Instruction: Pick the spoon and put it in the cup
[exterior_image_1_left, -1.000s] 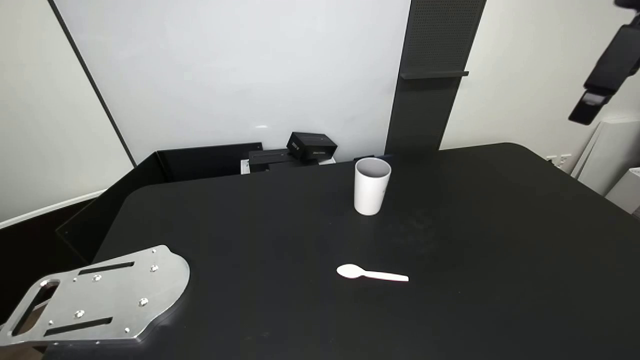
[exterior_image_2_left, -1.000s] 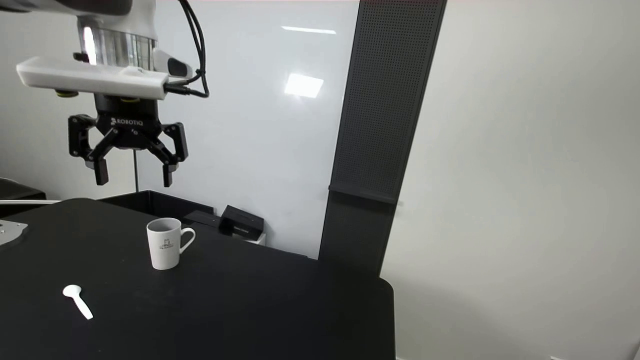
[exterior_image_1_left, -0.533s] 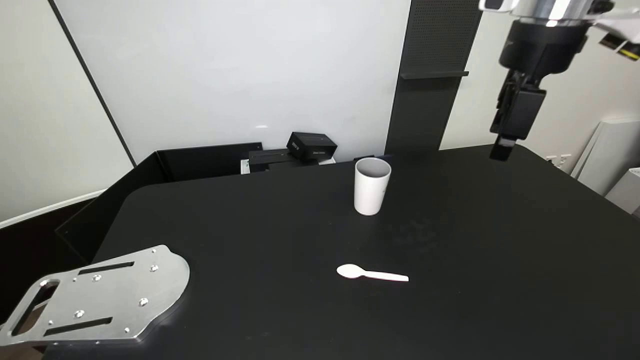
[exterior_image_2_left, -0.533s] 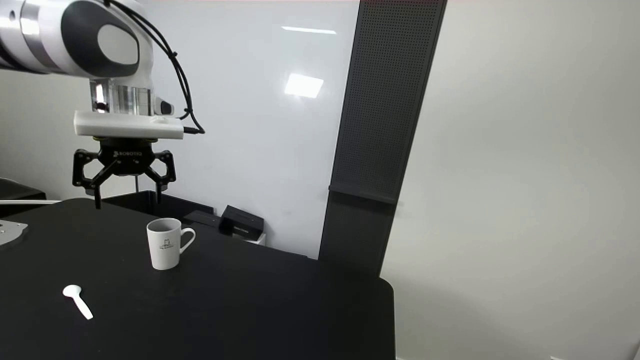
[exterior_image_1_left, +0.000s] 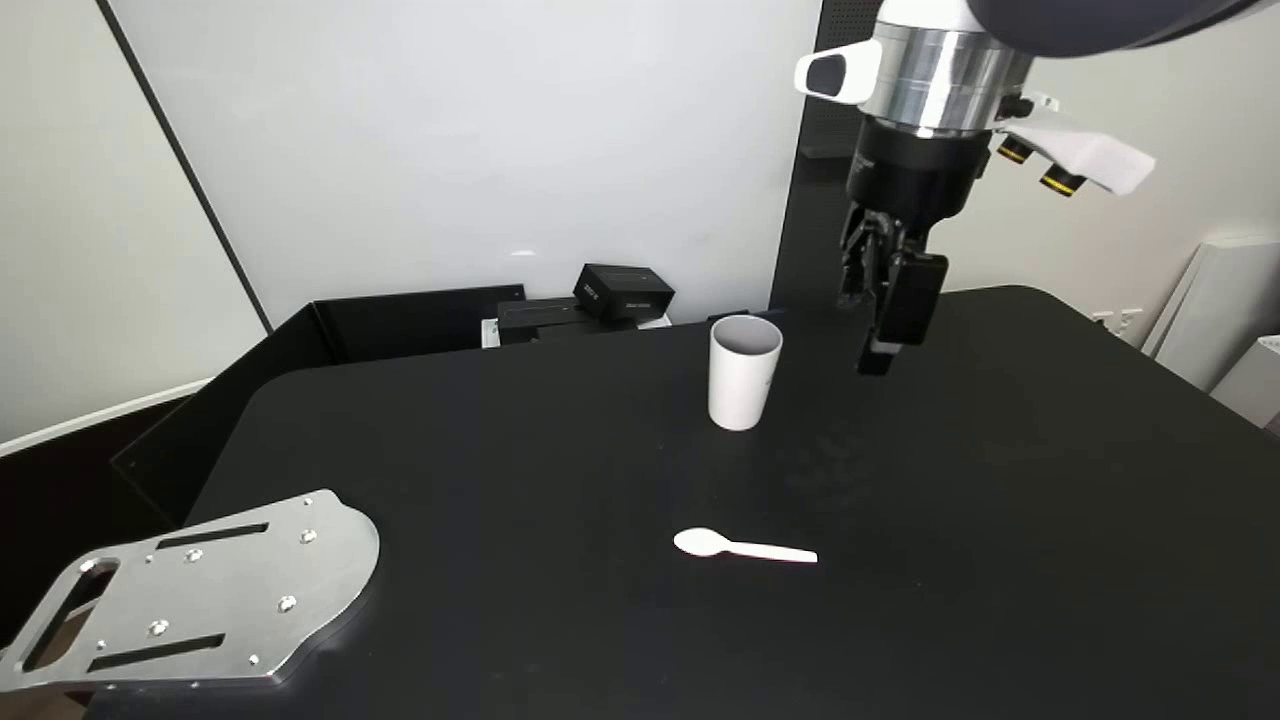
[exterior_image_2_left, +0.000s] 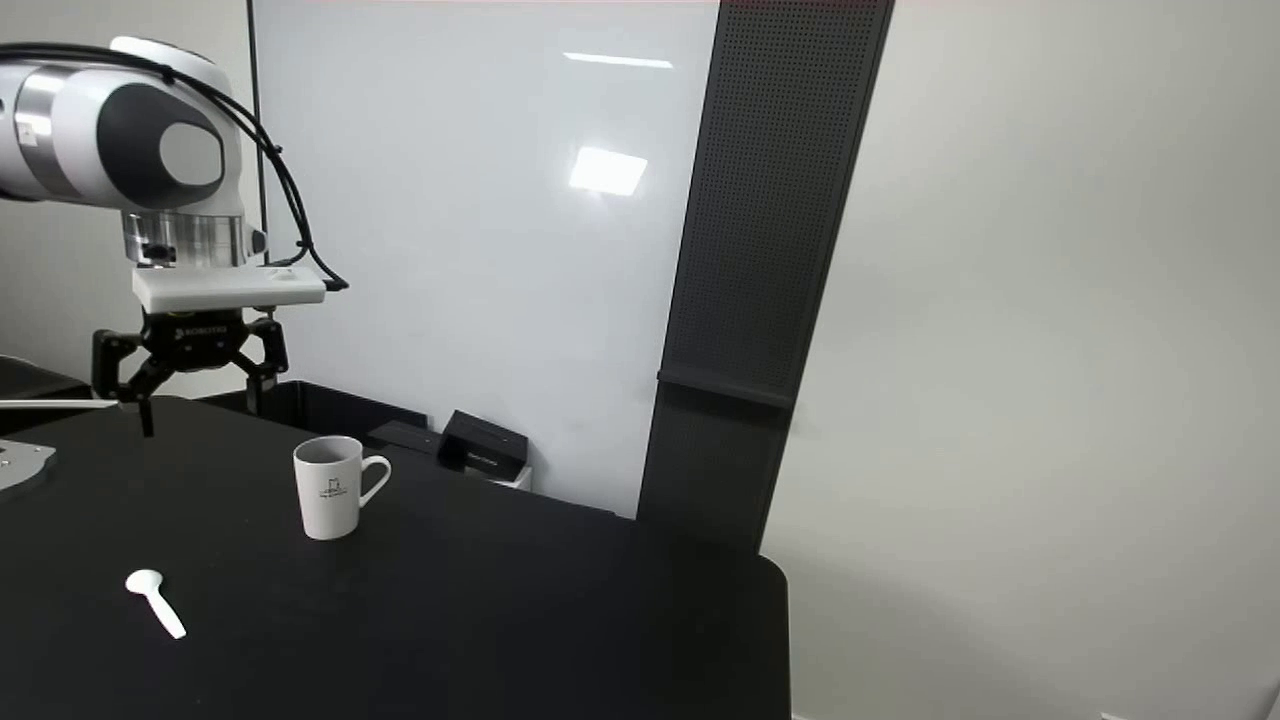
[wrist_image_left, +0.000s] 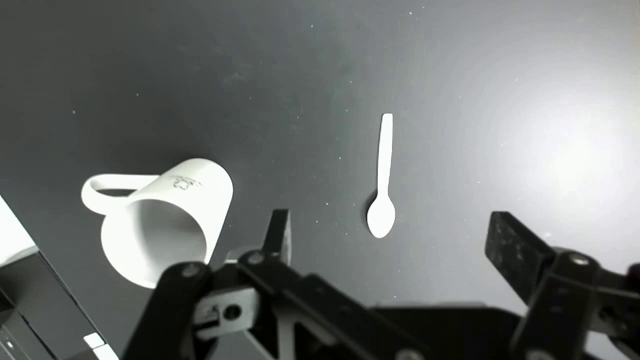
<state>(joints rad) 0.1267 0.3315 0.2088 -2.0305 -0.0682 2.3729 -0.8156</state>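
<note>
The white spoon (exterior_image_1_left: 700, 542) lies flat on the black table in both exterior views (exterior_image_2_left: 145, 581), apart from the cup. The white cup (exterior_image_1_left: 738, 390) stands upright behind it; a side handle and a small printed mark show on the cup in an exterior view (exterior_image_2_left: 328, 500). My gripper (exterior_image_1_left: 862, 332) is open and empty, raised above the table, and also shows in an exterior view (exterior_image_2_left: 200, 415). In the wrist view my gripper (wrist_image_left: 392, 237) has its fingers wide apart, with the spoon's bowl (wrist_image_left: 381, 216) seen between them well below. The cup (wrist_image_left: 210, 195) is to the left there.
A grey metal plate with slots (exterior_image_1_left: 225, 590) lies at the table's edge. Black boxes (exterior_image_1_left: 625, 292) sit in a black bin beyond the far edge. The black table (exterior_image_1_left: 540, 620) has rounded corners. A wall panel (exterior_image_2_left: 770, 200) stands behind.
My open gripper has come in from the right and down in an exterior view, passing toward the cup's side. In an exterior view it has dropped lower. The spoon and cup have not moved.
</note>
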